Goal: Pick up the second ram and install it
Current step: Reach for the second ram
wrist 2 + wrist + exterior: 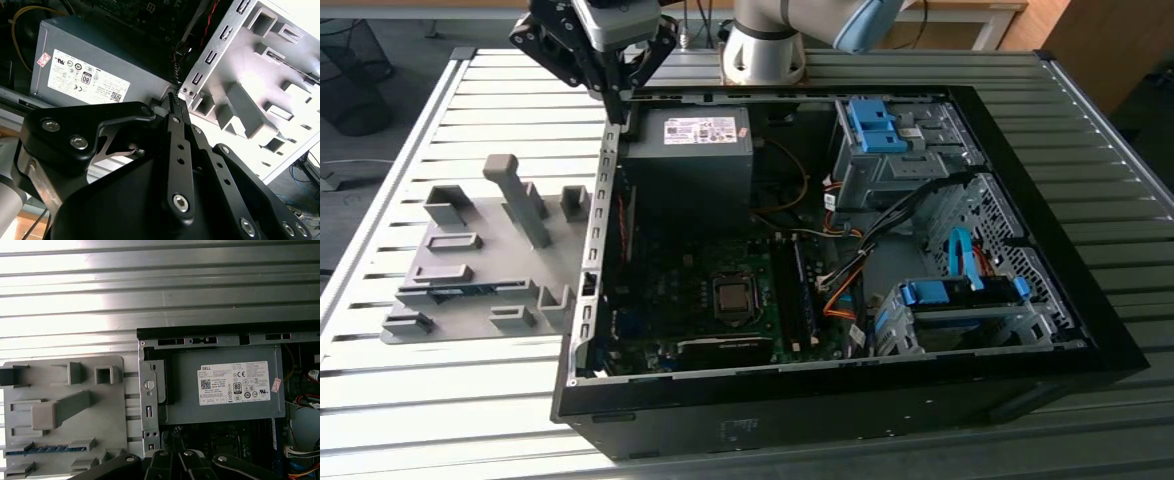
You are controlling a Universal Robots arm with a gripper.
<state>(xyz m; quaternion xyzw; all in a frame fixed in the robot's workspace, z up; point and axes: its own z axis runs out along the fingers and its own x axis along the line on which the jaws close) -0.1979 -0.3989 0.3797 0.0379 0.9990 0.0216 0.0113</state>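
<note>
End effector point(616, 105), black, fingers pressed together, holding nothing, hangs over open black computer case point(1067, 330) edge beside grey power supply box point(687, 150). Long blue ram stick point(464, 290) I see slotted in grey plastic holder tray point(454, 215) on slatted metal worktop point(400, 400), well apart.

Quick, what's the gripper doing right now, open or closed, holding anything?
Gripper: closed, holding nothing; the ram lies in the grey holder.

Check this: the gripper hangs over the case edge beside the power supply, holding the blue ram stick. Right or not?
Wrong on the ram: the second ram lies in the grey holder outside the case, not in the gripper, as the first wrist view shows. The gripper does hang over the case edge beside the power supply.
</note>
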